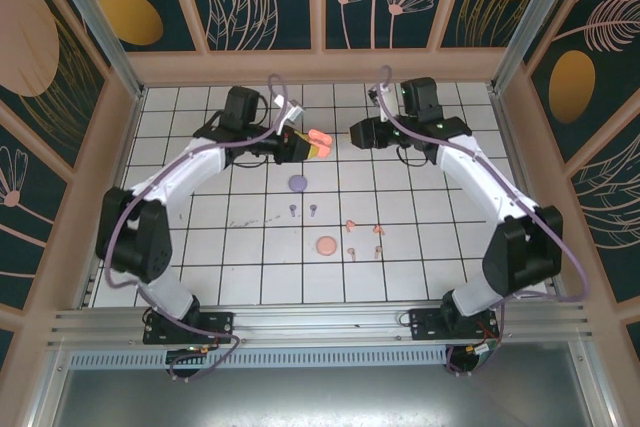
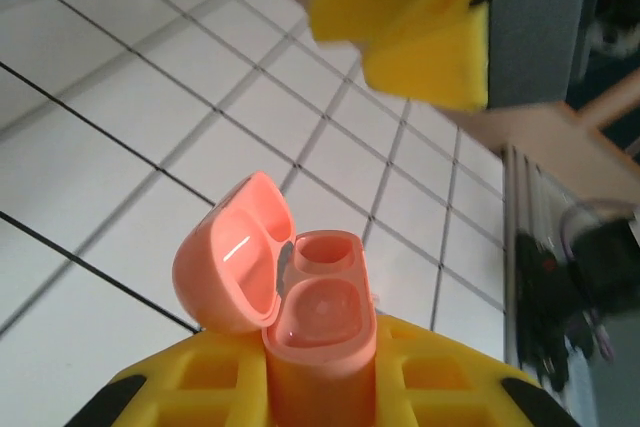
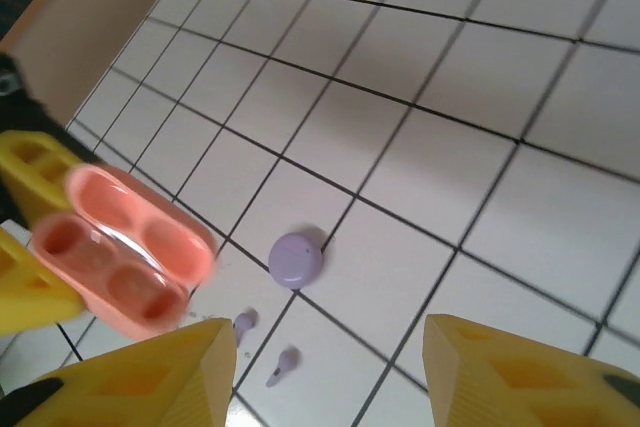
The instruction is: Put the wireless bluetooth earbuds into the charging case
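**Above the tiled table (image 1: 200,257), an open charging case (image 2: 320,312) is waiting to be filled**

At the far end, your left gripper (image 1: 297,144) is clamping the salmon-pink charging case by its base, with the lid hanging open and both sockets bare. Your right gripper (image 3: 330,347) is hovering just beside it, fingers spread wide and carrying nothing. The salmon-pink earbuds (image 1: 349,225) are lying well apart from both grippers, near a closed pink case (image 1: 325,246). The lilac earbuds (image 1: 291,210) are sitting beside them, below a closed lilac case (image 3: 296,258). You are risking a colour mix-up with the two sets lying so near each other. Buds this tiny could also be skidding or twisting out of wide fingers, and a stem arriving tilted could jam at the socket.
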`<state>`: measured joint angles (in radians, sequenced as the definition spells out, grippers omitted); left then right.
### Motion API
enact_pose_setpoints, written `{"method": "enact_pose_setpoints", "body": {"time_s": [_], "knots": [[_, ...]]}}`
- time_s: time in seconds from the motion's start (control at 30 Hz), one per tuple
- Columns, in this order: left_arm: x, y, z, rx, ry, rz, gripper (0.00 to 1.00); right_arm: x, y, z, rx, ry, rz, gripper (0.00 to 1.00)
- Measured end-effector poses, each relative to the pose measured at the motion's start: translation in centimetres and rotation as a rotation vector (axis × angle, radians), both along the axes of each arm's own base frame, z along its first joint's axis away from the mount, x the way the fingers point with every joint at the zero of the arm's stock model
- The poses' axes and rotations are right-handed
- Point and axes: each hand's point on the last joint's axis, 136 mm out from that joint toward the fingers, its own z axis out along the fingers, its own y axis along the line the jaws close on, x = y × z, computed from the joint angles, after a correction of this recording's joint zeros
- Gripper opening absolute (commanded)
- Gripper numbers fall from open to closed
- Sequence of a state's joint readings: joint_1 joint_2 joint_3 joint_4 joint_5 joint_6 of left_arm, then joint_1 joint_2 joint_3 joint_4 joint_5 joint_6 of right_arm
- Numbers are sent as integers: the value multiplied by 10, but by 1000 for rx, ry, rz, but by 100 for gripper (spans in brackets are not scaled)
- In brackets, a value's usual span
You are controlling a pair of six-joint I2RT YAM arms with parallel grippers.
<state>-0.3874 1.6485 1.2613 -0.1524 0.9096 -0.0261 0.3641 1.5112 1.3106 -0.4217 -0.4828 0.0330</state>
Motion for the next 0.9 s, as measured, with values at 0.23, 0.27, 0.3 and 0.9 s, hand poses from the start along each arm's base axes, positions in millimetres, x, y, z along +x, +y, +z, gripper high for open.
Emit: {"method": "enact_pose_setpoints", "body": {"time_s": [0.23, 0.27, 0.3, 0.9], "knots": [[4, 27, 60, -179, -308, 257, 0, -44, 0, -71, -125, 224, -175, 52], [4, 31, 62, -195, -339, 287, 0, -51, 2, -81, -148, 258, -194, 52], [5, 37, 63, -210, -378, 326, 0, -56, 4, -89, -170, 286, -217, 52], [5, 105, 103, -352, -900, 775, 0, -109, 17, -187, -369, 541, -506, 51]]}}
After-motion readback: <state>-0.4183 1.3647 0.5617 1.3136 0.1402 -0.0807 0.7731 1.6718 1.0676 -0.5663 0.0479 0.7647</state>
